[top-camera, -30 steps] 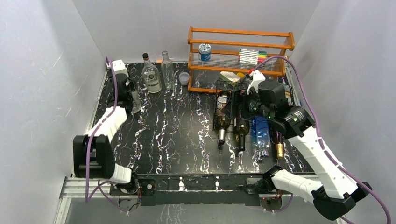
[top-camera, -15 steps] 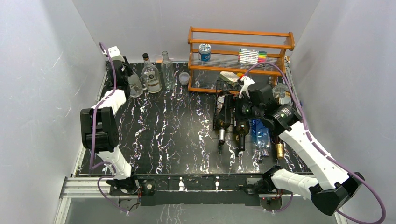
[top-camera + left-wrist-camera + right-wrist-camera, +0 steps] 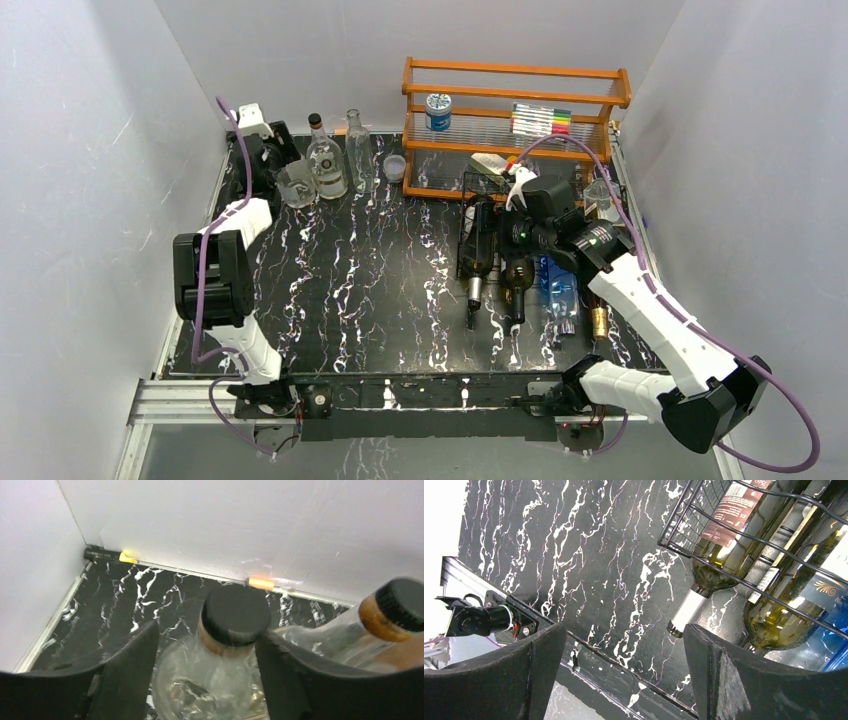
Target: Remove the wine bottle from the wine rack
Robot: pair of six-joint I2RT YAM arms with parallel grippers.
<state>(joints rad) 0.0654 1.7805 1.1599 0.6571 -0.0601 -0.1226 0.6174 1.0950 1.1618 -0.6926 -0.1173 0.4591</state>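
Note:
The black wire wine rack [image 3: 468, 212] lies right of centre, before the orange shelf. Two green wine bottles [image 3: 478, 262] [image 3: 517, 278] lie in it, necks toward the near edge. Above the rack's left part hangs my right gripper [image 3: 500, 232], open and holding nothing. In the right wrist view its gripper [image 3: 624, 630] frames bare table, with the rack's corner [image 3: 660, 543] and the nearest wine bottle [image 3: 719, 555] up to the right. My left gripper [image 3: 207, 630] is open at the back left. Its fingers stand either side of a round clear bottle [image 3: 200, 680].
A clear black-capped bottle [image 3: 324, 165], a tall clear bottle [image 3: 359, 150] and a small cup [image 3: 396, 167] stand along the back. The orange shelf [image 3: 515, 95] holds a can [image 3: 438, 110] and markers [image 3: 540, 120]. A blue bottle [image 3: 560, 285] lies beside the wine bottles.
The left arm carried the round clear bottle back toward the far-left corner, set it by the other bottles, and its jaws have parted. The right gripper sank a little over the rack.

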